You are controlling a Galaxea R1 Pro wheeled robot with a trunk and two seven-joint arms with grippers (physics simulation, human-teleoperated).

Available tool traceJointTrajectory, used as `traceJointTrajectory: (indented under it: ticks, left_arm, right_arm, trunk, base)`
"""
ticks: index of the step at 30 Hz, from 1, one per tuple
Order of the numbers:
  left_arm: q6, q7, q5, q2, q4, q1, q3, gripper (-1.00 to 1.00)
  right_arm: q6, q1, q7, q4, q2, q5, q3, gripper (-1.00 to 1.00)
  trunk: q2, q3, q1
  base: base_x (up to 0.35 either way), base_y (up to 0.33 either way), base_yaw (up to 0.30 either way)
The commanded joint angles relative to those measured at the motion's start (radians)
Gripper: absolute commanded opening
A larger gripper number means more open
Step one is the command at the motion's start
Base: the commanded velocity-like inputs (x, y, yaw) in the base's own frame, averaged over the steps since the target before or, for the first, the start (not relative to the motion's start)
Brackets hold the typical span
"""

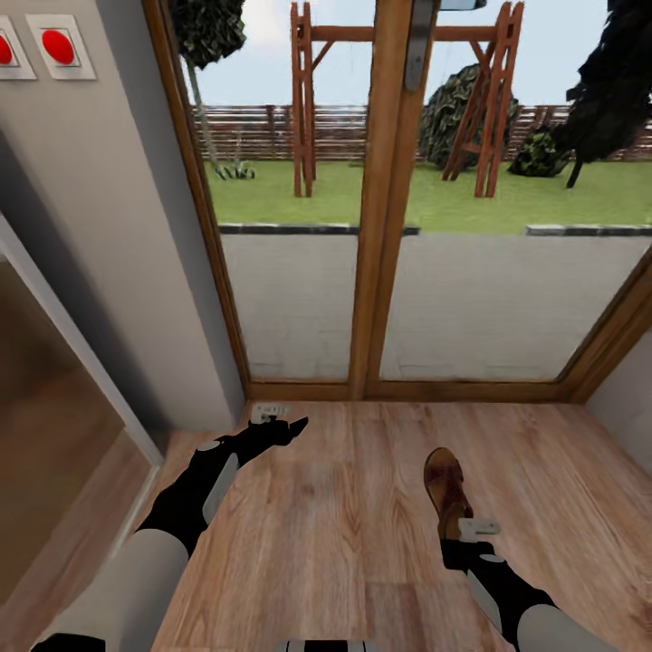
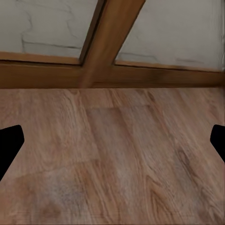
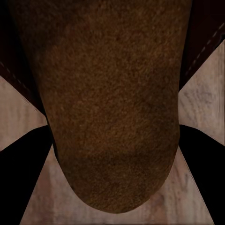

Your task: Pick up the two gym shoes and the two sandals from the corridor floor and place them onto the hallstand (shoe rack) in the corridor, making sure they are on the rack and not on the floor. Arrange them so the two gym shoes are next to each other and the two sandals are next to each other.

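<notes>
- Reaching down at your right side, the right hand [image 1: 464, 534] sits at the near end of one brown sandal [image 1: 445, 489], which is held up off the corridor floor [image 1: 344, 525] and points away from the hand toward the glass door [image 1: 389, 226].
- Through the right wrist camera, the sandal's [image 3: 110, 103] rounded end lies between the two dark fingers [image 3: 23, 183], one either side; they are gripping it.
- Your left hand [image 1: 272, 426] hovers over bare floor near the door sill, its fingers [image 2: 9, 145] spread wide with nothing between them.
- Expect the sandal to be light, flat and probably flexible, with a suede-like footbed that should give decent friction. Pinching across the sole edges near this end looks sensible, though a limp sole may droop.
- No brand, label or readable writing shows on the sandal or elsewhere.
</notes>
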Motion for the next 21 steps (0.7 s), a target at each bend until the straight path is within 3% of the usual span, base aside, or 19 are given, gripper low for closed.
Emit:
traceJointTrajectory:
  ticks: [1, 17, 21]
  left_arm:
    - [0.010, -0.001, 0.011, 0.000, -0.001, 0.000, 0.000, 1.00]
    - [0.010, 0.000, 0.010, 0.000, -0.002, 0.000, 0.000, 1.00]
    - [0.010, 0.000, 0.010, 0.000, -0.001, 0.000, 0.000, 1.00]
  right_arm:
    - [0.004, 0.000, 0.000, -0.002, 0.000, 0.003, -0.007, -1.00]
    - [0.004, 0.000, 0.000, -0.002, -0.001, 0.003, -0.008, -1.00]
    - [0.004, 0.000, 0.000, -0.002, -0.001, 0.003, -0.008, -1.00]
  trunk:
    - [0.000, 0.000, 0.000]
    - [0.000, 0.006, 0.000]
    - [0.001, 0.022, -0.002]
  base:
    - [0.020, 0.029, -0.287]
    - [0.002, 0.003, -0.293]
    - [0.000, 0.000, -0.297]
